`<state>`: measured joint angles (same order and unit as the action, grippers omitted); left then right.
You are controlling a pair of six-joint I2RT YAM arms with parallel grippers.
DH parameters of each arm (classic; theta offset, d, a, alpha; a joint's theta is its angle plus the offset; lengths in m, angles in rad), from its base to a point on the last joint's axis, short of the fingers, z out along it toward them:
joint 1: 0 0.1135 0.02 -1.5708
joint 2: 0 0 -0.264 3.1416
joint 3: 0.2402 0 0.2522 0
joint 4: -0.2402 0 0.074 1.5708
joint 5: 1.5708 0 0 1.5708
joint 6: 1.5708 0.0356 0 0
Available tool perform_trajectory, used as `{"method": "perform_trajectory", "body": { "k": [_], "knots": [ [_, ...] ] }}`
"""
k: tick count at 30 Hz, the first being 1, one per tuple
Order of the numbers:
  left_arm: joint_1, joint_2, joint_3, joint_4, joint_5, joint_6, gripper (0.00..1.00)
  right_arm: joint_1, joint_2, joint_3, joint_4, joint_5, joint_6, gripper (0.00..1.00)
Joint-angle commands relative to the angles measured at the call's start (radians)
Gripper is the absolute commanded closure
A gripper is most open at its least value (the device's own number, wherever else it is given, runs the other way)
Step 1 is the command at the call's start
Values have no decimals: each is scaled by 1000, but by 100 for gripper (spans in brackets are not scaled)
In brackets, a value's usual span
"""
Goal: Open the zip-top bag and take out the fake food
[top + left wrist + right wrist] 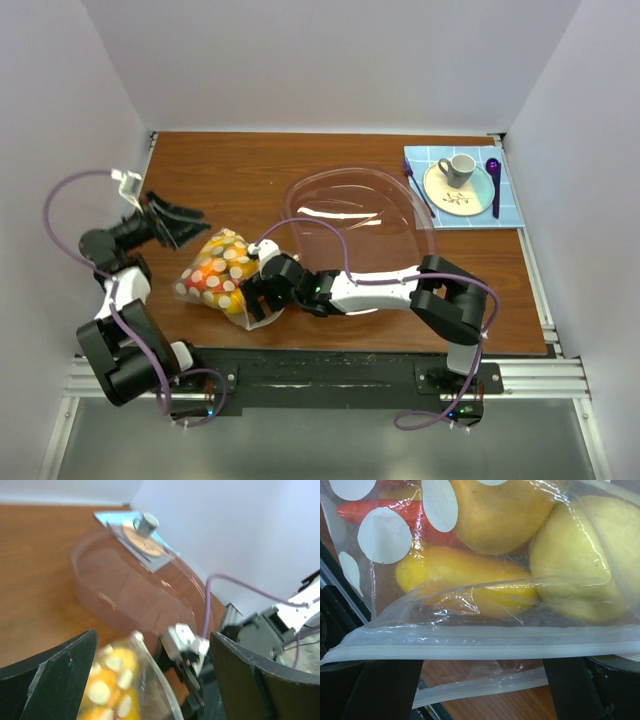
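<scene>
Right tool (262, 292) wide at the zip edge of the zip-top bag (213, 272) on the bench (250, 170), left tool (188, 226) wide high above it, nothing gripped; fake food (492, 510) inside, so next pinch both lips and spread.

My left fingers (50, 680) are gaping wide, the zip-top bag (215, 270) sitting well below their gap. Its zip edge is lying across both my right fingers (385, 690), also spread. The bowl (360, 215) is blocking the mid worktop (220, 170); bare wood is showing left of it, behind the bag.
</scene>
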<state>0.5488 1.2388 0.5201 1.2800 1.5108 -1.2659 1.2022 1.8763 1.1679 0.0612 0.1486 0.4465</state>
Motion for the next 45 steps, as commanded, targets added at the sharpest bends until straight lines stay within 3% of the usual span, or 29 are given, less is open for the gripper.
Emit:
{"method": "perform_trajectory", "body": {
  "k": [1,4,5,6,7,8,9,10,11,13,16,23,28,39,45],
  "knots": [
    [-15,131,311,607,26,-391,0,19,-9,10,72,32,24,7],
    [-35,247,513,576,-34,-515,0,22,-2,10,78,31,34,7],
    [-61,263,602,534,-50,-491,0,25,1,12,80,29,35,7],
    [-72,254,636,342,-73,-434,0,26,4,10,81,29,40,7],
    [-102,237,717,165,-127,-174,0,31,9,10,83,28,41,7],
    [-127,178,791,-111,-165,75,0,34,12,12,83,29,43,7],
    [-162,156,914,-983,-248,417,0,36,14,15,81,29,43,7],
    [-338,157,1224,-1370,-581,1109,0,39,15,16,83,26,44,7],
    [-448,177,1298,-1588,-727,1278,0,40,18,21,81,26,44,7],
    [-539,195,1351,-1582,-925,1309,0,45,26,35,74,37,43,7],
    [-523,257,1342,-1688,-1015,1309,0,46,29,55,54,51,41,7],
    [-434,131,855,-1702,-1103,1457,0,46,21,21,63,55,34,7],
    [-345,139,551,-1687,-1182,1596,0,48,15,-2,88,63,31,7],
    [-279,61,394,-1783,-1051,1724,0,48,29,-4,98,72,37,4],
    [-289,97,258,-1707,-968,1743,0,53,64,29,78,95,29,1]
  ]
}}
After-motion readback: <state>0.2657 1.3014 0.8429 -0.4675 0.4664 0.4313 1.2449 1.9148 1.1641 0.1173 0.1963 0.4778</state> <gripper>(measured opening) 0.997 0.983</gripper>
